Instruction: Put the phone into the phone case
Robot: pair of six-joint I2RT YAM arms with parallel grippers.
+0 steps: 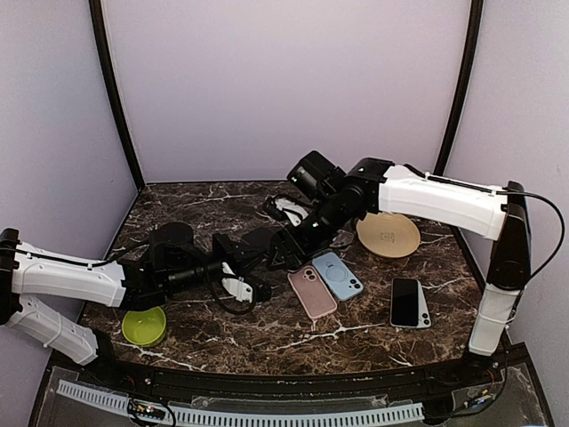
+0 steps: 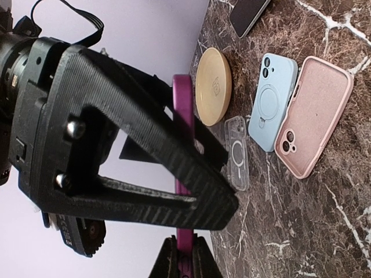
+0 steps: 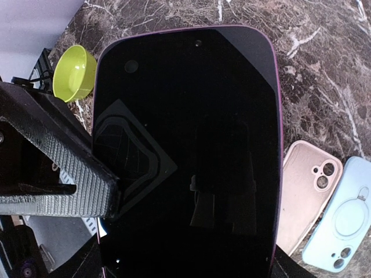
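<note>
A phone with a black screen and a magenta rim [image 3: 191,150] is held off the table between both grippers; its magenta edge shows in the left wrist view [image 2: 184,110]. My left gripper [image 2: 185,255] is shut on the phone's edge, pinching front and back. It is left of centre in the top view [image 1: 238,260]. My right gripper [image 3: 185,266] is shut on the phone across its width, and shows in the top view [image 1: 292,246]. An empty pink case [image 1: 311,291] and a light blue case [image 1: 338,274] lie on the table just right of the grippers.
A second dark phone [image 1: 410,302] lies at the right front. A tan round disc [image 1: 388,234] sits behind it. A clear case [image 2: 236,153] lies near the blue one. A green bowl [image 1: 144,326] stands at the front left, under the left arm.
</note>
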